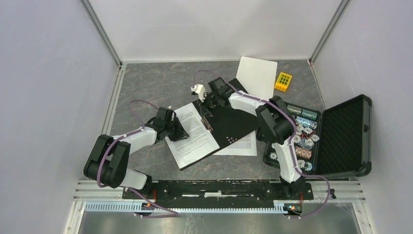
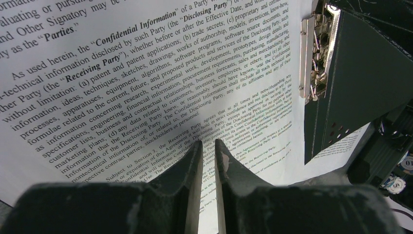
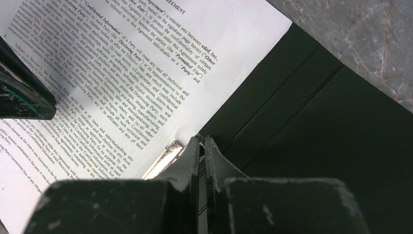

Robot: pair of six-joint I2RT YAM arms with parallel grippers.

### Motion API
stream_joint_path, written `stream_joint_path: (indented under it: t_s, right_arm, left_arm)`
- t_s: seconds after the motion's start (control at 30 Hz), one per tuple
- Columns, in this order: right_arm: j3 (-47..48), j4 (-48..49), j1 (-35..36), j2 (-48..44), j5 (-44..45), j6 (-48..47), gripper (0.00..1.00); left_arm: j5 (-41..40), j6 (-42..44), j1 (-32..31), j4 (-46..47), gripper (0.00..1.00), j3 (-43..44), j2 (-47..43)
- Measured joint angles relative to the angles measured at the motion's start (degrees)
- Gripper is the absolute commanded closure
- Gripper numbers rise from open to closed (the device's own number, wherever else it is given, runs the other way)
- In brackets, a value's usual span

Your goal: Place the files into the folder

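The folder (image 1: 234, 124) lies open at the table's middle, black inside up, its metal clip (image 1: 208, 119) along the spine. One printed sheet (image 1: 192, 136) lies on its left half. A second sheet (image 1: 243, 145) pokes out from under its right half. My left gripper (image 1: 179, 130) is down on the first sheet (image 2: 146, 73), jaws closed to a thin slit, holding nothing (image 2: 209, 144). My right gripper (image 1: 208, 101) sits at the clip's far end, closed on its tip (image 3: 200, 139). The clip (image 3: 163, 163) and the black folder inside (image 3: 316, 146) show beside it.
A blank white clipboard (image 1: 258, 75) and a yellow block (image 1: 283, 81) lie at the back right. An open black case (image 1: 341, 136) full of poker chips (image 1: 302, 136) stands at the right, close to the right arm. Enclosure walls surround the table.
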Motion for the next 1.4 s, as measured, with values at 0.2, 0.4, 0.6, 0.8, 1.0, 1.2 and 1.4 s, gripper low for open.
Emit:
stream_joint_path:
  t_s: [0.2, 0.4, 0.6, 0.8, 1.0, 1.2, 1.4]
  right_arm:
    - [0.37, -0.07, -0.48, 0.66, -0.59, 3.58, 0.96]
    - [-0.61, 1.55, -1.05, 0.61, -3.37, 4.04, 0.96]
    - [-2.40, 3.63, -1.16, -0.33, -5.31, 0.96, 0.97]
    - [-3.32, 4.57, -1.09, -1.09, -4.57, 0.61, 0.98]
    - [-4.00, 4.79, -0.46, -2.49, -2.93, 0.79, 0.97]
    - [-5.35, 5.86, 0.00, -3.74, -1.77, 1.22, 0.98]
    - [-4.59, 5.38, 0.00, -3.08, -1.68, 1.31, 0.98]
  left_arm:
    - [0.00, -0.02, 0.00, 0.00, 0.77, 0.00, 0.00]
    - [0.02, -0.02, 0.00, 0.13, 0.77, 0.00, 0.11]
    - [0.24, -0.02, 0.00, 0.66, 0.77, 0.00, 0.42]
    - [0.37, -0.02, 0.00, 0.79, 0.77, 0.00, 0.44]
    - [0.46, -0.02, 0.00, 0.79, 0.77, 0.00, 0.46]
    - [0.55, 0.00, 0.00, 0.85, 0.77, 0.11, 0.66]
    - [0.94, 0.00, 0.00, 1.03, 0.77, 0.42, 1.09]
